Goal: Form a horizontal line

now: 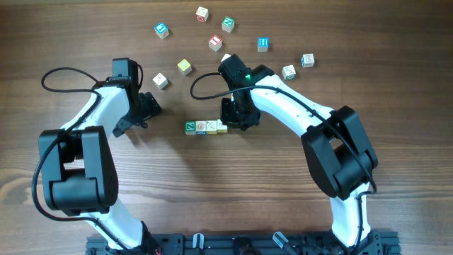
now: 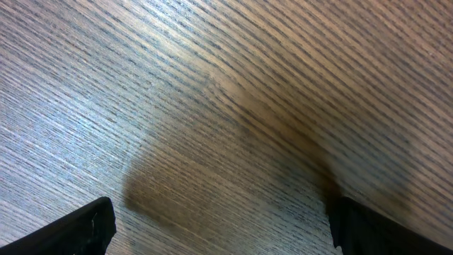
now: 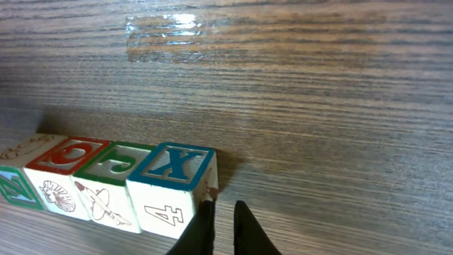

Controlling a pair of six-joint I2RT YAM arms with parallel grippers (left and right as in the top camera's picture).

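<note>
The horizontal line [image 1: 206, 127] is a short row of letter cubes set edge to edge at mid-table, green-faced at its left end. In the right wrist view the horizontal line [image 3: 113, 180] ends in a blue-topped X cube [image 3: 170, 184] with a 4 on its front. My right gripper [image 3: 225, 212] stands just off that cube's right face. Its two dark fingertips are nearly together with nothing between them, and the left one touches the cube. Seen from overhead, the right gripper [image 1: 234, 120] is at the row's right end. My left gripper [image 1: 146, 112] is open to the left of the row, over bare wood [image 2: 226, 142].
Several loose cubes lie scattered behind the row: blue [image 1: 162, 30], cream [image 1: 202, 13], green [image 1: 228, 24], red [image 1: 216, 42], blue [image 1: 263, 44], yellow [image 1: 185, 66], cream [image 1: 161, 81] and two at the right [image 1: 289, 71] [image 1: 307, 60].
</note>
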